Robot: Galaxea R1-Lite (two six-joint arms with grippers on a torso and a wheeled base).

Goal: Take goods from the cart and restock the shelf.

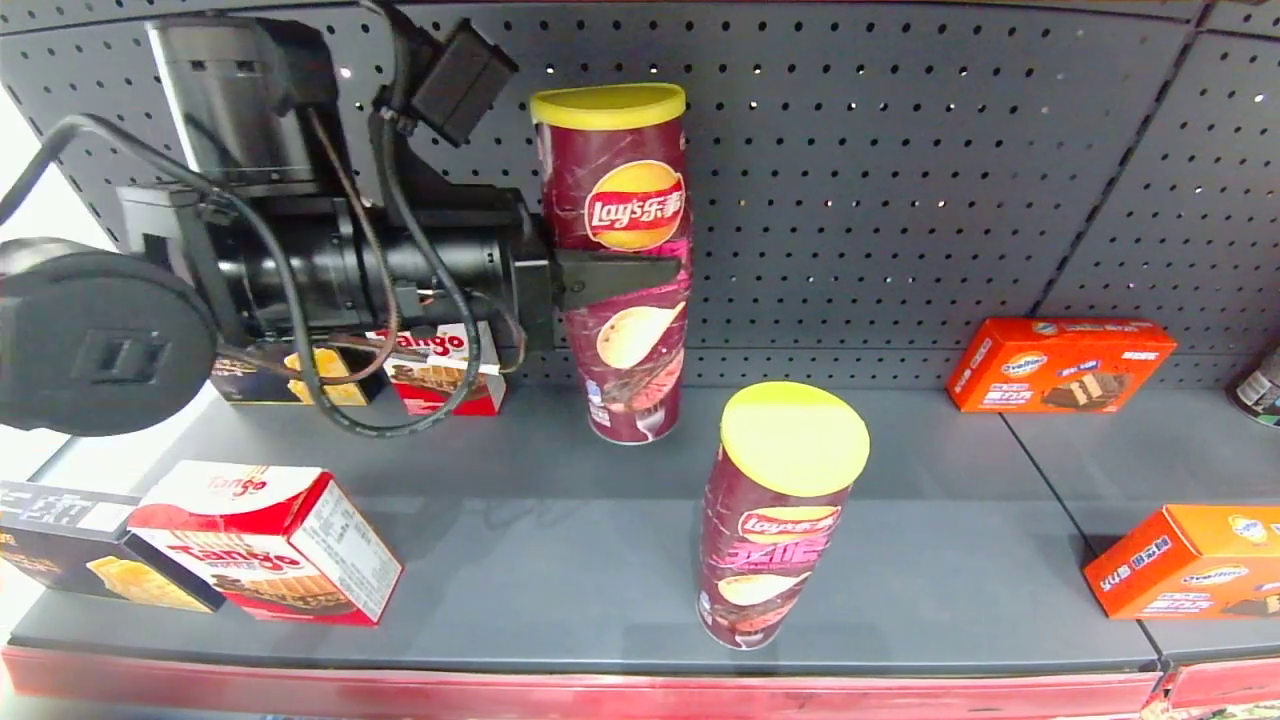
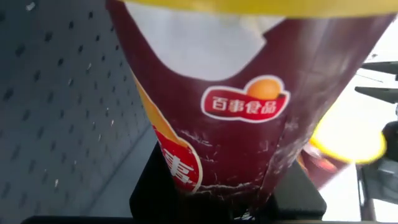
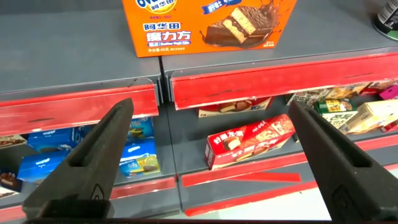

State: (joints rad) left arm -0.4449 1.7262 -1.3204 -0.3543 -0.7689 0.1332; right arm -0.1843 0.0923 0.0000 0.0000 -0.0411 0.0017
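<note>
One dark grey metal shelf [image 1: 520,560] has two upright maroon cardboard chip tubes with yellow lids. The left gripper [image 1: 620,272] clamps the rear tube [image 1: 635,345] by the pegboard. The front tube [image 1: 775,520] stands free. The right gripper [image 3: 210,106] gapes wide.

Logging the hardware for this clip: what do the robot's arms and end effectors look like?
The left arm is black, built of cylindrical links, with a round joint cap bearing a rectangular recess, a glossy grey housing and black cables looping alongside. The left end effector shows a flat black finger. The right end effector has two matt black wedge-shaped fingers, each with a small round mark.
</note>
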